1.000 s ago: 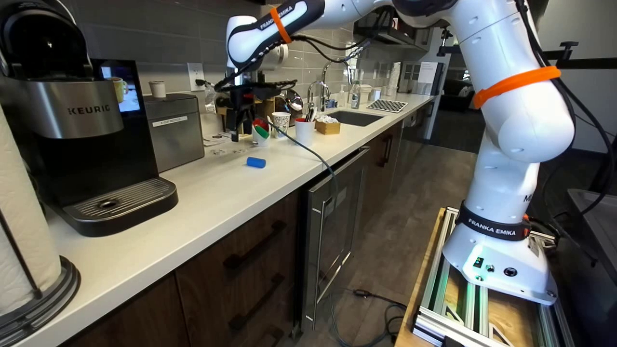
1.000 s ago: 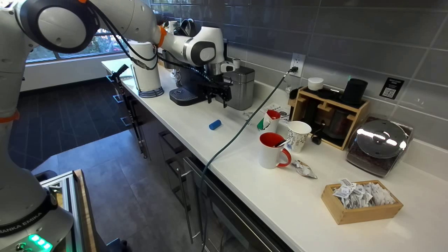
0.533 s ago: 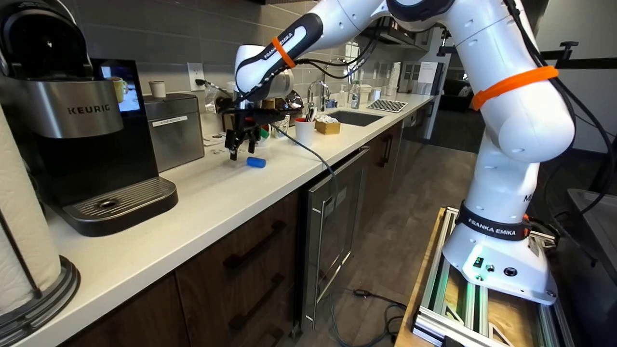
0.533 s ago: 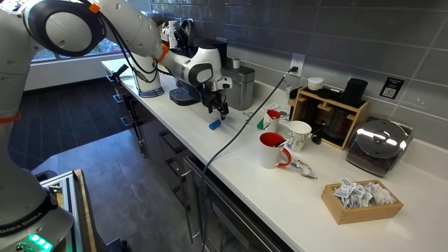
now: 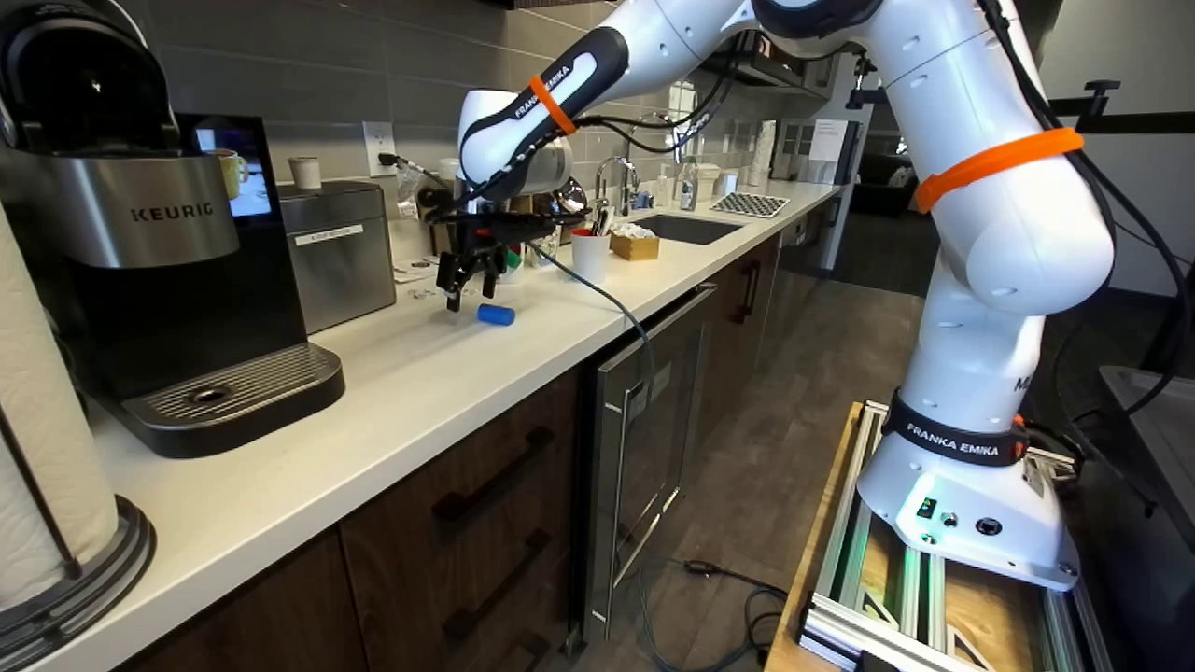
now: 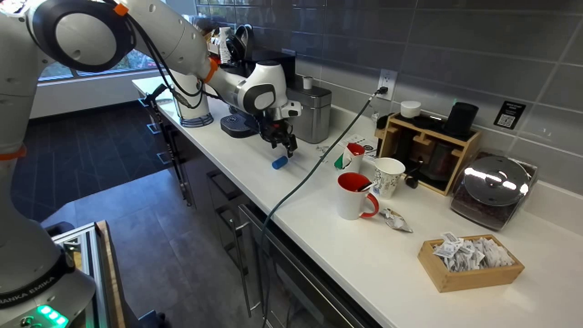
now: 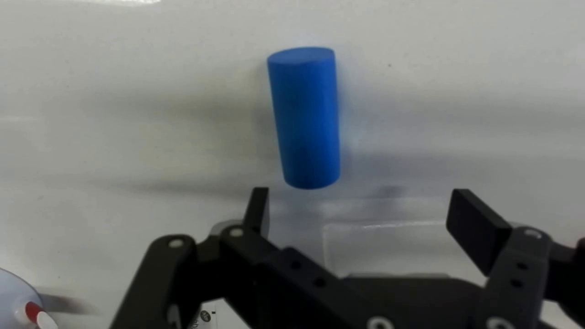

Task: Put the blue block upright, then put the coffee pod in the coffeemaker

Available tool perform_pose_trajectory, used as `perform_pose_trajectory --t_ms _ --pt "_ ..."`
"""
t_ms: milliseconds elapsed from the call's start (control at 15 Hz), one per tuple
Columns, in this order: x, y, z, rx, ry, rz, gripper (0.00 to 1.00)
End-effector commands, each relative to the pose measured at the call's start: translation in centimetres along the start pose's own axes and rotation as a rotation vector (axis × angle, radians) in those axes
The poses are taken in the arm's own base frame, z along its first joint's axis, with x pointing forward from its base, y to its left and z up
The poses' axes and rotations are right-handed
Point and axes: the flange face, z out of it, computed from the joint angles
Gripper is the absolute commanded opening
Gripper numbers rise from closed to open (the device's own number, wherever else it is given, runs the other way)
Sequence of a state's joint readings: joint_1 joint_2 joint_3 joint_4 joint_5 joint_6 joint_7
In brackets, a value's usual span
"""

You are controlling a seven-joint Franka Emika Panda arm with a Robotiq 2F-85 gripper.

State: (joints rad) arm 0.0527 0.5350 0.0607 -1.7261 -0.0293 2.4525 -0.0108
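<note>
The blue block [image 7: 306,119], a short cylinder, lies on its side on the white counter in both exterior views. My gripper [image 7: 358,196] is open, pointing down, with nothing between its fingers. In the wrist view the block is just ahead of the fingertips, towards the left finger. An exterior view shows the gripper [image 5: 470,297] low over the counter beside the block [image 5: 496,315], apart from it. The black coffeemaker [image 5: 145,210] stands at left there, its top seemingly raised. A small white cup [image 5: 305,173] on the grey metal box may be the coffee pod; I cannot tell surely.
The grey metal box [image 5: 341,252] stands between coffeemaker and gripper. Across the counter hangs a dark cable [image 6: 296,187]. Beyond it are a red-lined mug [image 6: 350,200], a patterned cup [image 6: 387,177] and a wooden rack [image 6: 428,150]. A paper towel roll [image 5: 47,448] is near the coffeemaker.
Over the first half second my gripper came down towards the counter and closer to the blue block. Since then it has barely moved. The block has stayed put.
</note>
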Motion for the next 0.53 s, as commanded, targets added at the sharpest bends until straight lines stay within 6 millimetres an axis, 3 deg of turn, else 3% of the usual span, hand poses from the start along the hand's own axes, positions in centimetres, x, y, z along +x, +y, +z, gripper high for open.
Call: perform_pose_trajectory --t_ms 0,467 --pt "0.03 -0.01 -0.05 0.0 -0.001 0.0 1.0" --pt "-0.7 -0.03 0.55 -0.017 -0.008 0.007 1.0"
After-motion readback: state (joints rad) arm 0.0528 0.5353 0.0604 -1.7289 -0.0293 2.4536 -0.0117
